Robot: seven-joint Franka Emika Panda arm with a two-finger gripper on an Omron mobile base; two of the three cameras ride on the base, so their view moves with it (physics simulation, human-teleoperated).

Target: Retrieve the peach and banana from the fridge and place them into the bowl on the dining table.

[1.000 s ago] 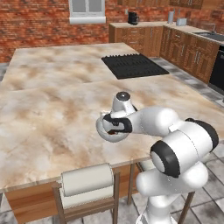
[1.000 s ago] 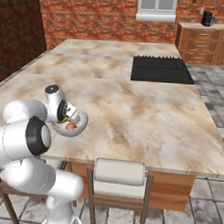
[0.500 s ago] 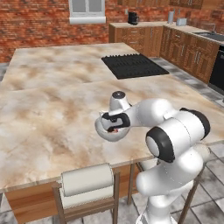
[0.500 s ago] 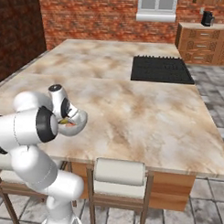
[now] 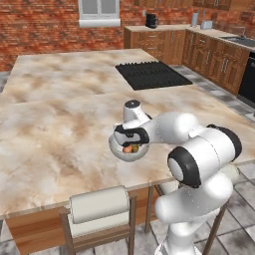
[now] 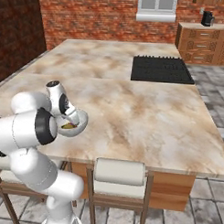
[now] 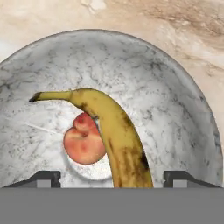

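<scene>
The bowl (image 7: 183,113) sits on the dining table (image 5: 60,124) near its front edge. Inside it, the banana (image 7: 114,131) lies against and partly over the peach (image 7: 84,142).

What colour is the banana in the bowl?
Yellow with brown patches and a dark tip, clearest in the hand view: banana.

arm bent low, gripper (image 7: 112,178) spread wide
</scene>
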